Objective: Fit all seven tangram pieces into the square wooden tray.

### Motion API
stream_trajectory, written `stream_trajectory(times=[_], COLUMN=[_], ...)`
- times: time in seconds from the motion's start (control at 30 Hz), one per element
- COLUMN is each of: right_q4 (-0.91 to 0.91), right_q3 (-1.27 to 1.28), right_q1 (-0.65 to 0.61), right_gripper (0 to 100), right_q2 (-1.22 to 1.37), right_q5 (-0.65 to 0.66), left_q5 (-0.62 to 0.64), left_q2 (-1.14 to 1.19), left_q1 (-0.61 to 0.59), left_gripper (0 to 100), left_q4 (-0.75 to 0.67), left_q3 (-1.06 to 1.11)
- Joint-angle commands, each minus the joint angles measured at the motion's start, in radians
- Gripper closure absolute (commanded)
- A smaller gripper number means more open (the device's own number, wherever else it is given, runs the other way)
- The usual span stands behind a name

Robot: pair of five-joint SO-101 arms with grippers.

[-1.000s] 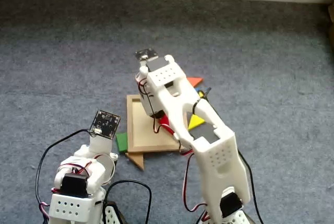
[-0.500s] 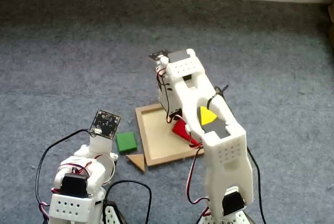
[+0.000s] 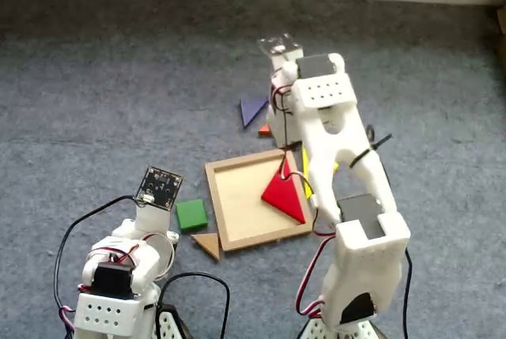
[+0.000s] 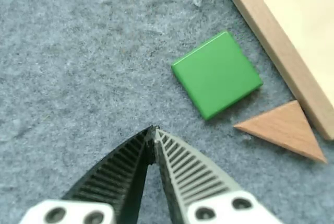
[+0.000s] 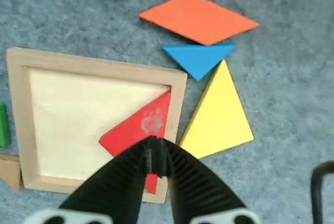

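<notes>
So, the wooden tray (image 3: pixel 214 205) sits further toward your right arm than a second ago, slightly turned. That arm has swung out beyond it, uncovering the red triangle (image 3: pixel 283 194), which lies inside against the right wall. One of seven placed, I'd say, and most of the tray floor is bare. The yellow triangle (image 5: pixel 216 114) butts the tray's outer rim, with the orange parallelogram (image 5: pixel 198 18) close behind, so pinching room is tight. The green square (image 4: pixel 217 73) sits free on the desk (image 3: pixel 95 78). The blue triangle (image 5: pixel 198 57) is wedged between orange and yellow. Right gripper (image 5: pixel 155 157) fingers are pinched shut, empty and raised. Left gripper (image 4: pixel 154 132) fingers are likewise shut on nothing, near the green square.
</notes>
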Motion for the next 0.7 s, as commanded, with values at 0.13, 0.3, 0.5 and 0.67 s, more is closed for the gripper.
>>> stream_trajectory(times=[0.13,0.3,0.5,0.67], right_q4=[-0.18,-0.421,-0.503,-0.501], right_q3=[0.325,0.631,0.773,0.719], right_q1=[0.047,0.053,0.087,0.124], right_gripper=[99.4,98.9,84.1,64.9], right_q2=[-0.285,-0.478,-0.472,-0.363], right_q5=[0.002,0.002,-0.17,-0.258], left_q5=[-0.008,-0.008,-0.008,-0.008], left_q2=[-0.03,-0.03,-0.03,-0.03], left_q1=[-0.013,-0.013,-0.013,-0.013], left_gripper=[99,99,99,99], left_q4=[0.006,0.006,0.006,0.006], left_q3=[0.021,0.021,0.021,0.021])
